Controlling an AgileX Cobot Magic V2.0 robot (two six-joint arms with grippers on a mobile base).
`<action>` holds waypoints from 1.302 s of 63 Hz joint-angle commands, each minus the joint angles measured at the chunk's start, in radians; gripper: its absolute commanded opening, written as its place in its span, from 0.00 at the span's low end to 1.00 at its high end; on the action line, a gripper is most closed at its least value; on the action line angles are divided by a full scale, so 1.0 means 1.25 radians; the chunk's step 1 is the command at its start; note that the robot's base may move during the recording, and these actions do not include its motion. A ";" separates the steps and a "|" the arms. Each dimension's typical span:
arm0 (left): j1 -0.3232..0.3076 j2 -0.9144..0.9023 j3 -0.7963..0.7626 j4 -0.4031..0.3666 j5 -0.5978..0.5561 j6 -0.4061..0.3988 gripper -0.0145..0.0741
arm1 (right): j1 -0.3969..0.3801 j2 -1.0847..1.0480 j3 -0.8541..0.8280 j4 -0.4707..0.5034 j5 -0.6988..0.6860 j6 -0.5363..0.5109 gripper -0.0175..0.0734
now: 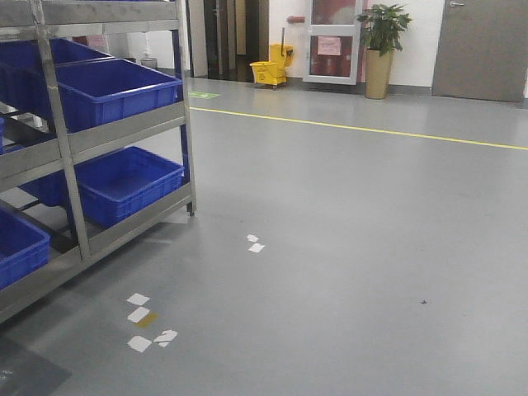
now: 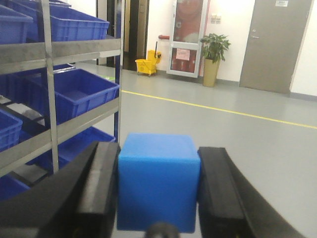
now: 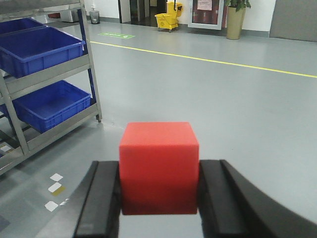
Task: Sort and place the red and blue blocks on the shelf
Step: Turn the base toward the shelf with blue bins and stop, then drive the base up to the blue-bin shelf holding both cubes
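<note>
Only the wrist views give us the blocks: left hand (image 2: 159,193) clamped on the blue block (image 2: 158,173), right hand (image 3: 158,198) clamped on the red block (image 3: 158,163), both held apart from the shelf (image 1: 124,134). In the front view we see its blue bins (image 1: 111,87), insides bare blue plastic.

a: left gripper (image 2: 158,148), what shows?
b: two matte black fingers (image 2: 101,183), wedge-shaped, with flat inner faces; a dark rounded knob (image 2: 161,230) at the lower edge.
a: right gripper (image 3: 157,163)?
b: likewise black; tapered fingers, outer flanks sloping away.
</note>
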 commanded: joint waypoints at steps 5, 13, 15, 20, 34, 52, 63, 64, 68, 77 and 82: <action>-0.001 0.002 -0.023 -0.007 -0.077 -0.002 0.53 | -0.005 0.003 -0.022 0.001 -0.071 -0.005 0.60; -0.001 0.002 -0.023 -0.007 -0.077 -0.002 0.53 | -0.005 0.003 -0.022 0.001 -0.071 -0.005 0.60; -0.001 0.002 -0.023 -0.007 -0.077 -0.002 0.53 | -0.005 0.003 -0.022 0.001 -0.071 -0.005 0.60; -0.001 0.002 -0.023 -0.007 -0.077 -0.002 0.53 | -0.005 0.003 -0.022 0.001 -0.071 -0.005 0.60; -0.001 0.002 -0.023 -0.007 -0.077 -0.002 0.53 | -0.005 0.003 -0.022 0.001 -0.071 -0.005 0.60; -0.001 0.002 -0.023 -0.007 -0.077 -0.002 0.53 | -0.005 0.003 -0.022 0.001 -0.071 -0.005 0.60; -0.001 0.002 -0.023 -0.007 -0.077 -0.002 0.53 | -0.005 0.003 -0.022 0.001 -0.071 -0.005 0.60; -0.001 0.002 -0.023 -0.007 -0.077 -0.002 0.53 | -0.005 0.003 -0.022 0.001 -0.071 -0.005 0.60; -0.001 0.002 -0.023 -0.007 -0.077 -0.002 0.53 | -0.005 0.003 -0.022 0.001 -0.071 -0.005 0.60; -0.001 0.002 -0.023 -0.007 -0.077 -0.002 0.53 | -0.005 0.003 -0.022 0.001 -0.071 -0.005 0.60; -0.001 0.002 -0.023 -0.007 -0.077 -0.002 0.53 | -0.005 0.003 -0.022 0.001 -0.071 -0.005 0.60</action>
